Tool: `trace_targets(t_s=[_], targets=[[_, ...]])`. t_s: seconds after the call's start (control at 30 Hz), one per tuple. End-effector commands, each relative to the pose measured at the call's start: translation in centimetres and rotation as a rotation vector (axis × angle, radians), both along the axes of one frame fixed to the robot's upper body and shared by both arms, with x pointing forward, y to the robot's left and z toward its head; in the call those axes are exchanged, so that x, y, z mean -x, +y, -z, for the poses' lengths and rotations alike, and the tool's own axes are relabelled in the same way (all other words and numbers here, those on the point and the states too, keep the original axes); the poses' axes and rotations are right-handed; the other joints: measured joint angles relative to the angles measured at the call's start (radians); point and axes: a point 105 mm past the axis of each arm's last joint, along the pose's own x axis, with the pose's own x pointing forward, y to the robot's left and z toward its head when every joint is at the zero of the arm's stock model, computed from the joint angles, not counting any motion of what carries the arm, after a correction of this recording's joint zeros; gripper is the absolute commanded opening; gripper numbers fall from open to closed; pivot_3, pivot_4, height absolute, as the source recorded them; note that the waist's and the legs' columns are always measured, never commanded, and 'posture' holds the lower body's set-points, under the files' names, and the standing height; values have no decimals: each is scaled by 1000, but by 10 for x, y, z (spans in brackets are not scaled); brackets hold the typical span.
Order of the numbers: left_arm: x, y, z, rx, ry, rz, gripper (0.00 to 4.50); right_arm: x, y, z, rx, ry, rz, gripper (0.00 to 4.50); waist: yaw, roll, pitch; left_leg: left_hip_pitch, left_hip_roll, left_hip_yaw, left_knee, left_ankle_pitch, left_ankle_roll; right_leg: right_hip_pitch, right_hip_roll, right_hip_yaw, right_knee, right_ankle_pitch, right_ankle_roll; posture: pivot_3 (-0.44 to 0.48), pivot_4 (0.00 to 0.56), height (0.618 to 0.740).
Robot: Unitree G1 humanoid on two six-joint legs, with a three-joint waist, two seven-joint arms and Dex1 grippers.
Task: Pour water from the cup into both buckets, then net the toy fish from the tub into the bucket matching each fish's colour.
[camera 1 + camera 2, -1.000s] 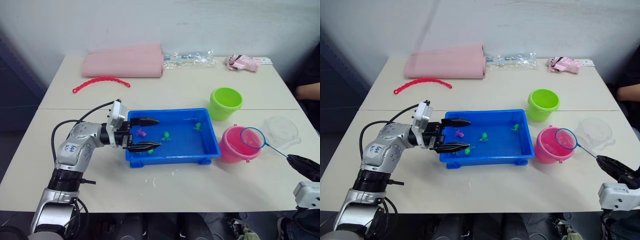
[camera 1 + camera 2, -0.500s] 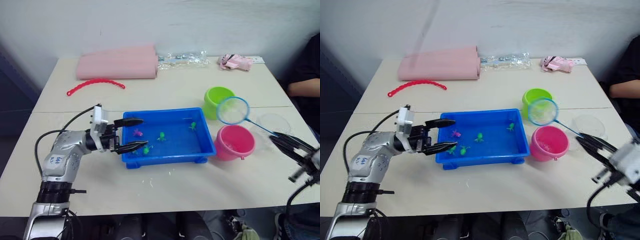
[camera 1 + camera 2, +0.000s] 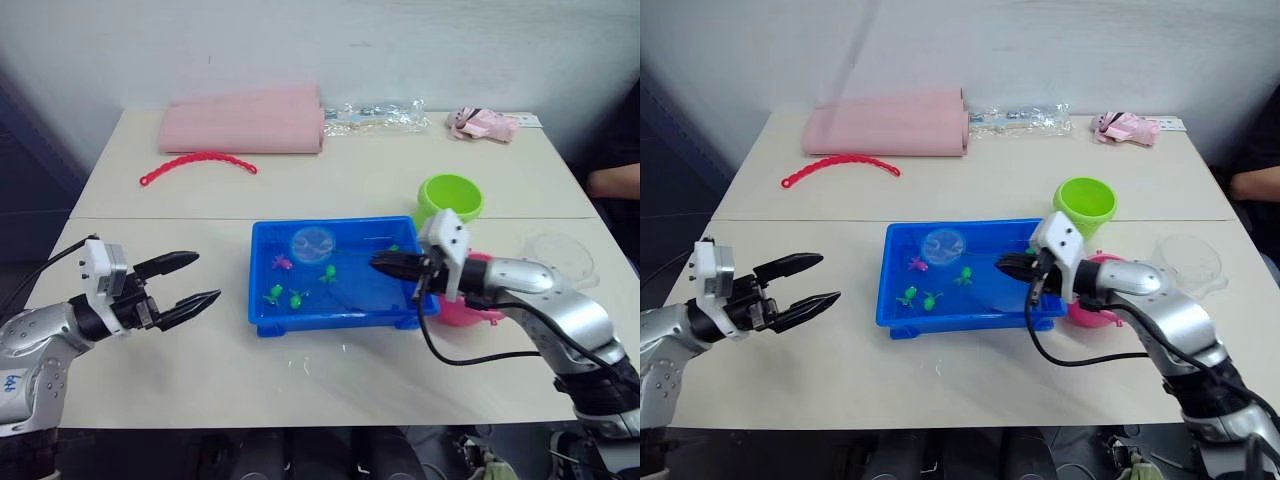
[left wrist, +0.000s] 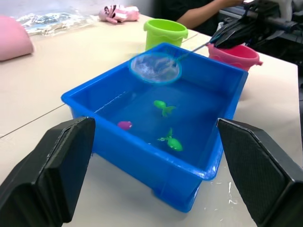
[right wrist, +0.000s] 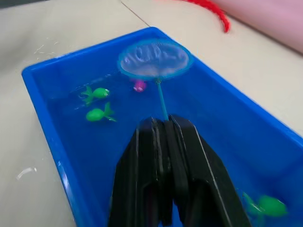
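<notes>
The tub (image 3: pixel 345 300) sits near the table (image 3: pixel 330 385) centre, long side toward the robot, w/ a wide bare strip of tabletop along its near edge and open surface on its L side out to the left gripper (image 3: pixel 190 283). On the R side room is tight: the pink bucket (image 3: pixel 478 305) stands just beside the tub's R end, mostly behind the R forearm, and the green bucket (image 3: pixel 451 199) stands just beyond the tub's far R corner. The cup (image 3: pixel 560 258) lies further R, near the table edge. R arm reaches in from the R, forearm roughly level across the pink bucket, w/ the right gripper (image 3: pixel 388 263) over the tub's R part. Its fingers are pressed together on the thin handle of the net (image 5: pixel 154 58); the handle runs on toward the tub's far L area, where the hoop hangs over the water near the far wall. L arm is held low over the table, well apart from the tub; fingers (image 4: pixel 61 165) spread wide, holding nothing, pointing toward the tub. In the tub: a pink fish (image 3: pixel 281 263) close to the hoop, green fish (image 3: pixel 296 296) toward the near L corner, one (image 3: pixel 329 271) mid-tub, one (image 5: pixel 266 205) under the R gripper. At the far edge of the table: a pink roll (image 3: pixel 243 120), a red beaded strip (image 3: pixel 198 163), a clear plastic bag (image 3: pixel 375 113), a small pink item (image 3: pixel 484 123). A person's arm (image 3: pixel 612 180) shows at the R edge.
</notes>
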Motion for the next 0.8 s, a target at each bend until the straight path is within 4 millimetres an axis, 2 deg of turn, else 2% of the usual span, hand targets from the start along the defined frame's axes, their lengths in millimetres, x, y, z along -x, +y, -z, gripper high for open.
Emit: trace_targets(t_s=[0.03,0.17,0.43,0.57,0.8], targets=[[8,0,-7,-36,-20,-2,4454,-16,8,11,121,-39,-1,0,0,0,0,0,0,1,0,0,0,0,0,0,0,0,0,0,150,740],[8,-1,-8,-47,-24,-6,4454,-27,16,12,185,-77,-6,0,1,0,0,0,0,3,0,0,0,-2,0,-3,1,0,0,0,150,740],[9,-2,-8,-79,-37,1,4454,-32,37,22,239,-102,-59,0,-19,0,0,1,1,6,-1,0,0,-4,1,-2,7,0,0,0,150,740],[10,-5,-9,-85,-36,11,4454,-26,49,25,204,-86,-103,0,-23,-1,0,1,1,6,-2,0,0,-4,1,-2,7,0,0,0,150,740],[9,-9,-11,-81,-37,19,4454,-23,52,17,43,-89,-90,0,-24,-1,-1,1,1,5,-2,0,0,-4,1,-2,7,0,0,0,150,740]])
